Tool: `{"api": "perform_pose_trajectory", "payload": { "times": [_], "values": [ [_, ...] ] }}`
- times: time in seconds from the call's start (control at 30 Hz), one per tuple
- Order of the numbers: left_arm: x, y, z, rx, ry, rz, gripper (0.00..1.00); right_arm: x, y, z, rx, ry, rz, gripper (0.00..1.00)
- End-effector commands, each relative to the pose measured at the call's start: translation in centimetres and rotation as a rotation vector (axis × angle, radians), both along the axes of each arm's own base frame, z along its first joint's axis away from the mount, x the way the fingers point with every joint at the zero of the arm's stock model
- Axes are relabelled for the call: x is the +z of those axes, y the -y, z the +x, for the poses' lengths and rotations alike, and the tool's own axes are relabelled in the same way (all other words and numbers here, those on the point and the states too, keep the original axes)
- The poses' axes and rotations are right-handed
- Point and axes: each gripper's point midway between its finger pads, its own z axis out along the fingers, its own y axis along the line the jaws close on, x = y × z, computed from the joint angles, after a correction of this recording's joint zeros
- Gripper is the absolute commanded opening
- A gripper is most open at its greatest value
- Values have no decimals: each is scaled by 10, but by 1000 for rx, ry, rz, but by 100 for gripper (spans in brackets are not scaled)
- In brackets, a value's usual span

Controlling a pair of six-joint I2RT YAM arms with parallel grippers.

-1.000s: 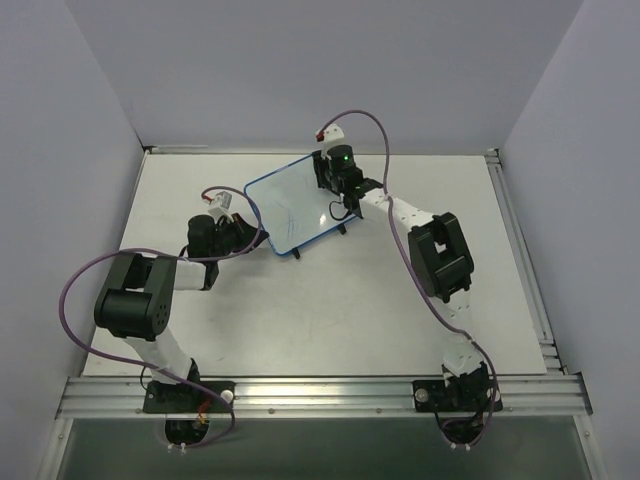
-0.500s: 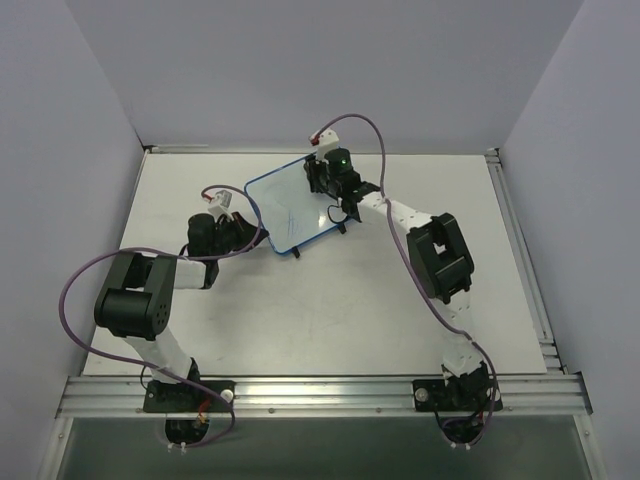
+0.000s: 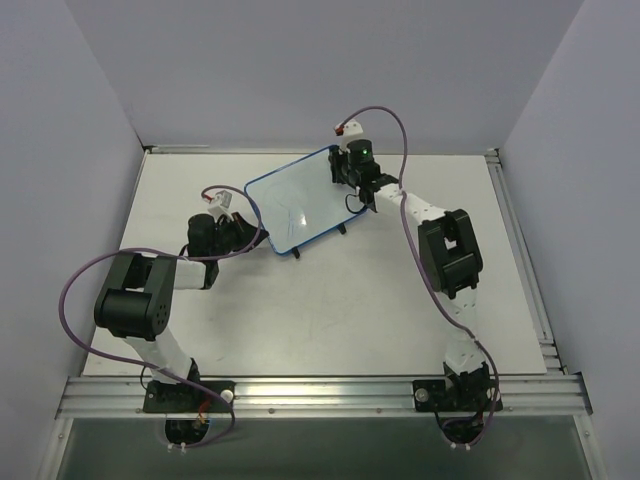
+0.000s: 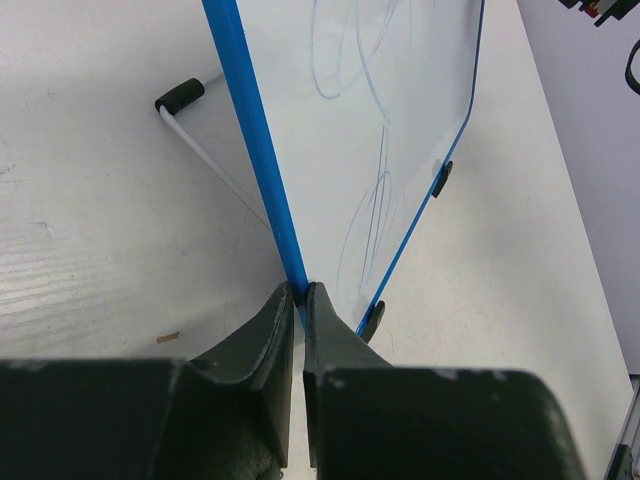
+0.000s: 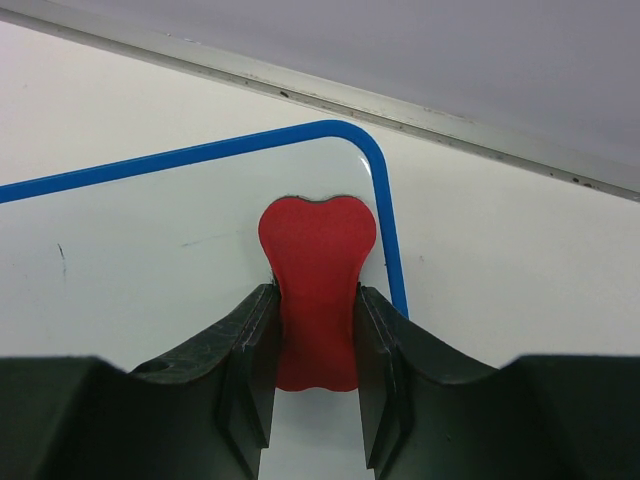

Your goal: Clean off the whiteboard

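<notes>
Faint scribbles on whiteboard, eraser half-hidden

A white whiteboard with a thin blue rim carries faint blue scribbles at centre frame; the eraser is plain red. The cables are purple; the table is off-white.

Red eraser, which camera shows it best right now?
The right wrist view: the eraser fills the centre, clamped in the right pincer against a corner of the whiteboard. The top view hides it under that pincer. The left wrist view shows only the board's edge and faint blue scribbles.
</notes>
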Motion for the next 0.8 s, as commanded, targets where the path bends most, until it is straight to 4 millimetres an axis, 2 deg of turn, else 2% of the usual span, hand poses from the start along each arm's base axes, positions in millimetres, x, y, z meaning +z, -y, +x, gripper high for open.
{"api": "perform_pose_trajectory", "payload": {
  "times": [0.0, 0.17, 0.2, 0.27, 0.3, 0.53, 0.63, 0.77],
  "values": [
    [13, 0, 7, -11, 57, 32, 2, -26, -5, -9, 14, -69, -63, 5],
    [14, 1, 7, -12, 60, 31, 2, -20, -38, -21, 103, -40, -126, 5],
    [14, 2, 6, -15, 59, 31, 2, -21, -51, -28, 131, -41, -135, 5],
    [14, 1, 6, -14, 59, 31, 2, -21, -63, -34, 155, -38, -144, 5],
    [14, 1, 7, -12, 60, 31, 2, -20, -79, -41, 201, -41, -133, 5],
    [13, 3, 7, -17, 57, 32, 2, -22, -126, -72, 298, -51, -119, 5],
    [14, 4, 6, -18, 59, 31, 2, -22, -139, -81, 328, -50, -114, 5],
    [15, 4, 6, -18, 62, 31, 3, -17, -125, -69, 280, -41, -97, 5]
  ]
}}
